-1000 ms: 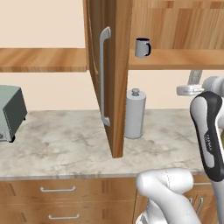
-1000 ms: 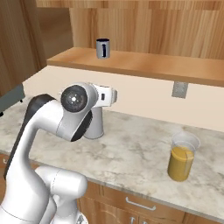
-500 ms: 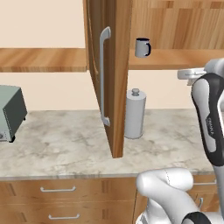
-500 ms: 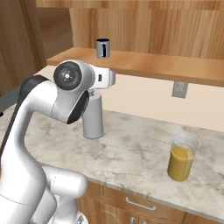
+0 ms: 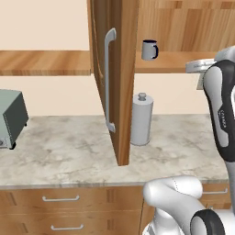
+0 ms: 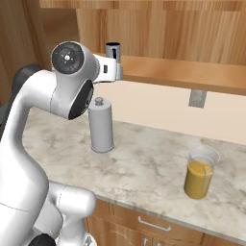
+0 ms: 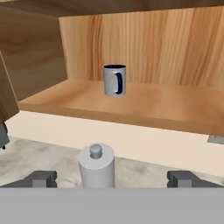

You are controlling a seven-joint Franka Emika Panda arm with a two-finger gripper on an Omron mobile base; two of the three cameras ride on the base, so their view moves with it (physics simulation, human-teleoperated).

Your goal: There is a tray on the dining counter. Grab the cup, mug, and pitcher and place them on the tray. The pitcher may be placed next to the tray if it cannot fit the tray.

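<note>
end effector [image 7: 112, 179] spread wide, facing mug [image 7: 115, 80]

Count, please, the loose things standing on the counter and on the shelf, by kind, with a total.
Mug, grey with dark handle, on the shelf: 1
Pitcher of orange liquid, on the counter: 1
Grey metal cylinder with a knob, on the counter: 1
Toaster oven, at the counter's left: 1
Total: 4

No text, label, brand, number or sign can be read anywhere. The only mark that looks like lettering is a small dark marking on the robot's forearm [image 5: 221, 117] in the left base view, and it is too small and blurred to make out.
</note>
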